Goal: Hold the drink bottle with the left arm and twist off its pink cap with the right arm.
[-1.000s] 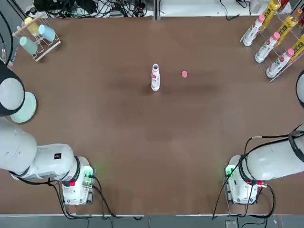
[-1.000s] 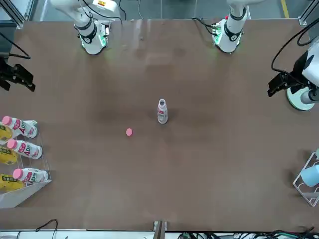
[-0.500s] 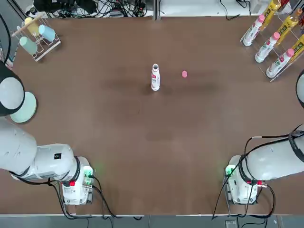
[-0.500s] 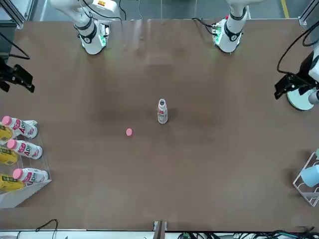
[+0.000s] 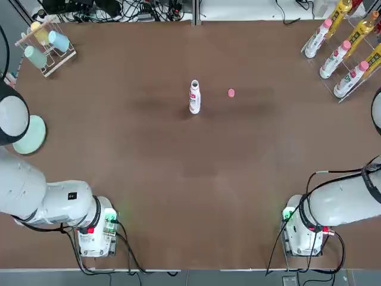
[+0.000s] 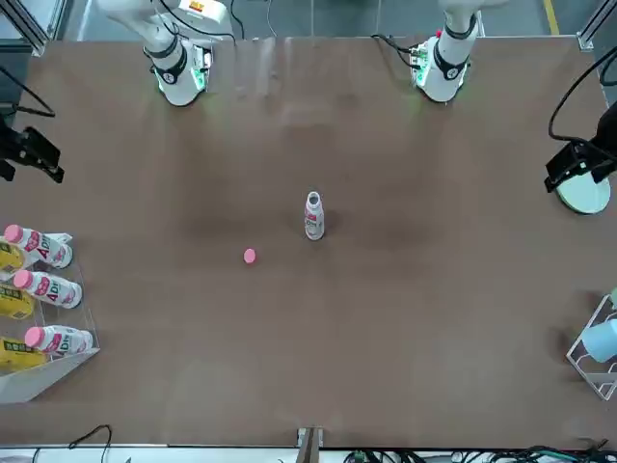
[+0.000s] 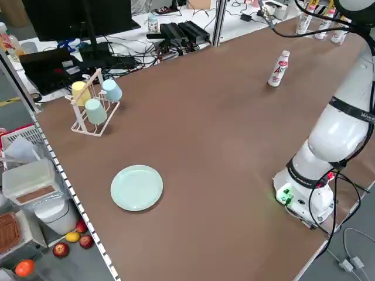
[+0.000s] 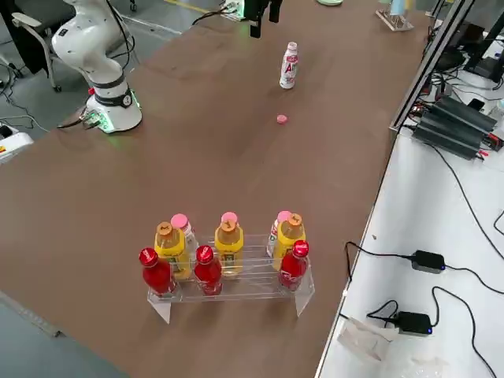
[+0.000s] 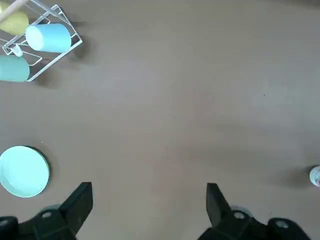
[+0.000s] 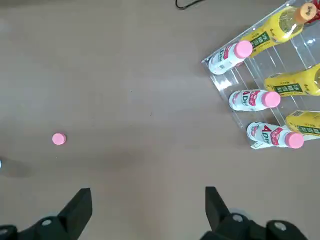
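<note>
The drink bottle [image 5: 194,98] stands uncapped just above the centre of the top view, and the pink cap [image 5: 231,93] lies on the table just to its right, apart from it. Neither has moved over the last second. What has changed is the left gripper [image 6: 580,170]: in the front view it has shifted a little farther toward the right edge, now beside the round plate [image 6: 584,194] and away from the bottle. The right gripper [image 10: 149,212] hangs over the table near the left edge of the front view, close to the bottle rack [image 6: 60,371], and it has slid only slightly outward. Both grippers have their fingers spread wide with nothing between them. With the cap already off, the twisting looks finished, and the outward drift suggests the arms are backing away; I judge that no further grasp is needed, only a clear retreat that leaves the bottle upright.
</note>
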`<move>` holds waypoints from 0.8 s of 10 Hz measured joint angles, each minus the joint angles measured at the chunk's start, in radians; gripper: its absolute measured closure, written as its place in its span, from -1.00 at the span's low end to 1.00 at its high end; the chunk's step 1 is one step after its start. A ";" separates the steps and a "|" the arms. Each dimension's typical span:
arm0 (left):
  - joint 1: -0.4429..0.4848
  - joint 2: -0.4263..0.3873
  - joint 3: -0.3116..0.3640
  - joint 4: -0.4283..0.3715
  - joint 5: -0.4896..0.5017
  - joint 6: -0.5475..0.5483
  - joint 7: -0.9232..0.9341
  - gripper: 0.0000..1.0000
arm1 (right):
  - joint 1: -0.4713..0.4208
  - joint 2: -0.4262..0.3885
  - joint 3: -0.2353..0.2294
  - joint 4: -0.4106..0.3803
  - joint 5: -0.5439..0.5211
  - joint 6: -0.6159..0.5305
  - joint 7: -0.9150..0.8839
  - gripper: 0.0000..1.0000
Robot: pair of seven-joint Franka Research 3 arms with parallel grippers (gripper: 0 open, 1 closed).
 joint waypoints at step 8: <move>-0.001 0.000 0.006 0.000 -0.002 -0.002 0.022 -1.00 | -0.063 0.034 0.000 -0.020 0.056 0.004 -0.001 -1.00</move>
